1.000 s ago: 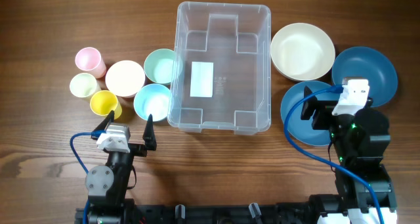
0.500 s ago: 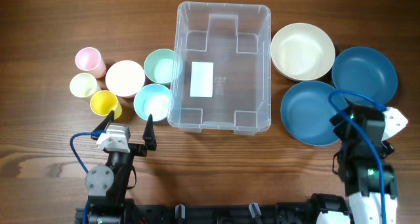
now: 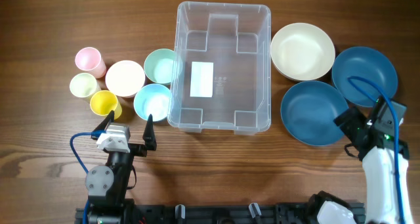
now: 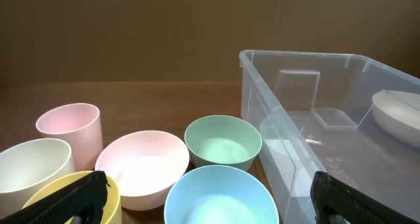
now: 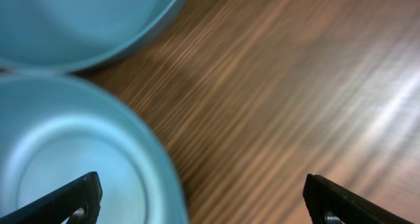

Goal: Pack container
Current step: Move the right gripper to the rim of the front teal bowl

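My left pincer (image 3: pixel 128 127) gaped wide, empty, near the light blue bowl (image 3: pixel 153 100) | my right pincer (image 3: pixel 369 122) wide, empty, beside the dark blue bowl (image 3: pixel 314 112) | container (image 3: pixel 223 46) sat central, I judged for both to reach, unfilled.

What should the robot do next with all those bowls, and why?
Probably the right gripper should ease down onto the rim of the nearer dark blue bowl. Its jaws are open, that bowl sits close to it, right beside the container, and the container has no dishes in it yet.
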